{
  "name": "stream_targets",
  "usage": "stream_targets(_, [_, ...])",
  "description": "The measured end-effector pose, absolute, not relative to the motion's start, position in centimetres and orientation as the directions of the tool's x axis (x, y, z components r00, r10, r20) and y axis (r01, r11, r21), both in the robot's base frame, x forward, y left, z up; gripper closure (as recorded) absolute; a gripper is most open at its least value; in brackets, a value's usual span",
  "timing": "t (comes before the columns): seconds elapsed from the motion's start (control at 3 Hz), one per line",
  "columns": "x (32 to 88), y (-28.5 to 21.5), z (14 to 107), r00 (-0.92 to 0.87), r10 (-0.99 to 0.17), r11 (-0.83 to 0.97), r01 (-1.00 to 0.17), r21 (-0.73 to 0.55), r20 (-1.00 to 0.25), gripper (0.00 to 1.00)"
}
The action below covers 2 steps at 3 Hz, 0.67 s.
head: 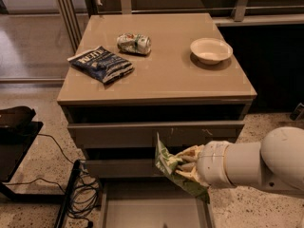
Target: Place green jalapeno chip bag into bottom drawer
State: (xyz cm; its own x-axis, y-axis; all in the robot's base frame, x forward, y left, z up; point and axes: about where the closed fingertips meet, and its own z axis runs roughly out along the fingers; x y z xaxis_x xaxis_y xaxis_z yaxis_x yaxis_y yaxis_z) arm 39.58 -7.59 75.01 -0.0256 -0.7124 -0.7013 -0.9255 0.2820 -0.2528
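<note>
Camera view. The green jalapeno chip bag (165, 163) is held clamped between the jaws of the gripper (184, 164), above the open bottom drawer (142, 213). A dark blue chip bag (100, 63), a crushed can (134, 43) and a white bowl (211, 50) are seen on the cabinet top (171, 80).

Place: a lab-like test room is being suggested.
Floor: speckled terrazzo (33, 151) is being crossed by loose cables (81, 194).
Furniture: a drawer cabinet (156, 87) is being backed by metal-framed glazing (66, 13).
Gripper: the gripper (184, 165) is being seen low before the drawers, clamped on the green jalapeno chip bag (164, 161).
</note>
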Motion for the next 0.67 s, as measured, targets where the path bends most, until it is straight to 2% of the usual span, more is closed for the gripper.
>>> stream_targets(0.33, [41.56, -6.56, 69.23, -0.061, -0.702, 0.248, -0.955, -0.164, -0.71, 1.0])
stream_targets(0.67, [41.56, -6.55, 69.22, -0.061, -0.702, 0.248, -0.955, -0.164, -0.71, 1.0])
